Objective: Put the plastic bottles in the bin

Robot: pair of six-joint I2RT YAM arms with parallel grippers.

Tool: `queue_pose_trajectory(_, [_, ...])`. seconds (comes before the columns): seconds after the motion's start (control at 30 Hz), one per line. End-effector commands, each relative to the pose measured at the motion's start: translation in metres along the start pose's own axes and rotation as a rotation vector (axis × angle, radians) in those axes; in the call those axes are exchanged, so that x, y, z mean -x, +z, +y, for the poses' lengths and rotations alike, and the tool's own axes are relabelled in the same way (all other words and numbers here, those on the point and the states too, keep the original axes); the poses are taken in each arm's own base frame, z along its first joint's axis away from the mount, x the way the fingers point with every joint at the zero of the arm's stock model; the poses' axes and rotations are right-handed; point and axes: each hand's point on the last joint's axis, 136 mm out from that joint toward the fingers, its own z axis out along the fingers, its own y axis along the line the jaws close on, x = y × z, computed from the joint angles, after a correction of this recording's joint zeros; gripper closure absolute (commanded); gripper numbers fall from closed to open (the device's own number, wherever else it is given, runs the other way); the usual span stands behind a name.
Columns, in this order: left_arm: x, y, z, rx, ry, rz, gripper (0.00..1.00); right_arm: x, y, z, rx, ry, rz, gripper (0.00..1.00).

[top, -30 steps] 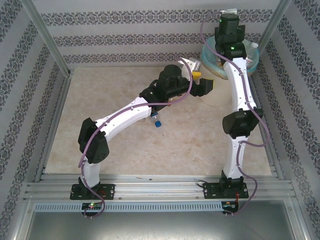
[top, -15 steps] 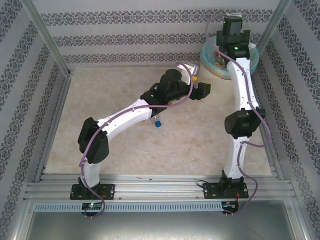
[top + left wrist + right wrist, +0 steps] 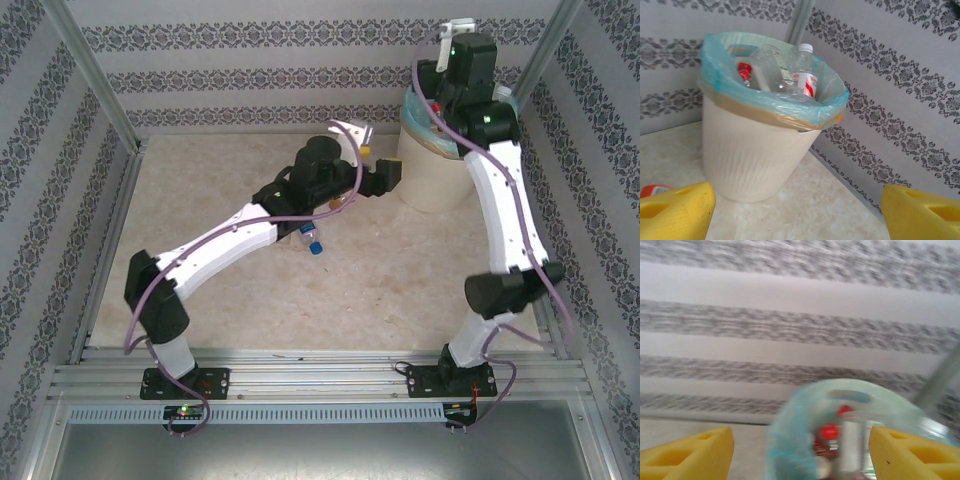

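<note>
**A:** Where does everything sit?

**B:** The bin (image 3: 750, 160) stands in the far right corner of the counter (image 3: 200, 200), and its blue-green liner already holds several plastic bottles (image 3: 802, 82). Your left gripper (image 3: 795, 212) faces it, jaws spread and empty. Your right gripper (image 3: 800, 455) hangs above the bin, likewise released.

**A:** What's left to pick?

**B:** At least a blue-capped bottle (image 3: 311, 240), lying on the counter under your left arm. Expect it to be light, thin-walled, slick and ready to roll. Take it across the middle of the body, not the cap.

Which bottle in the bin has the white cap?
The upright bottle at the right of the bin in the left wrist view, neck rising above the rim. The red-capped bottle sits lower.
</note>
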Motion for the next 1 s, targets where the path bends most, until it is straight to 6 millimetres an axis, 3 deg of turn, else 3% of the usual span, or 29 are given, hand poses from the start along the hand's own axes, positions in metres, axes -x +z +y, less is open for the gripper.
queue_pose_trajectory(0.0, [0.007, -0.043, 0.034, 0.134, 0.012, 0.005, 0.14, 0.019, -0.049, 0.07, 0.348, -0.024, -0.111, 0.28])
queue_pose_trajectory(0.1, [-0.007, -0.083, 0.065, 0.244, 0.008, 0.044, 0.13, -0.007, -0.076, 0.13, 0.611, -0.058, -0.081, 0.28])
queue_pose_trajectory(0.17, [-0.02, -0.109, 0.085, 0.314, 0.003, 0.074, 0.12, -0.036, -0.085, 0.17, 0.749, -0.106, -0.028, 0.27])
queue_pose_trajectory(0.27, [-0.045, -0.153, 0.114, 0.422, -0.026, 0.134, 0.12, -0.088, -0.088, 0.222, 0.871, -0.203, 0.062, 0.26])
queue_pose_trajectory(0.43, [-0.089, -0.214, 0.146, 0.547, -0.088, 0.211, 0.11, -0.161, -0.077, 0.289, 1.003, -0.297, 0.197, 0.23])
queue_pose_trajectory(0.67, [-0.159, -0.268, 0.178, 0.684, -0.175, 0.303, 0.1, -0.243, -0.023, 0.335, 0.938, -0.269, 0.405, 0.22])
queue_pose_trajectory(0.87, [-0.195, -0.301, 0.194, 0.775, -0.287, 0.253, 0.11, -0.321, -0.015, 0.385, 0.994, -0.398, 0.565, 0.23])
queue_pose_trajectory(0.97, [-0.206, -0.312, 0.198, 0.797, -0.337, 0.213, 0.12, -0.347, 0.002, 0.394, 0.97, -0.425, 0.589, 0.2])
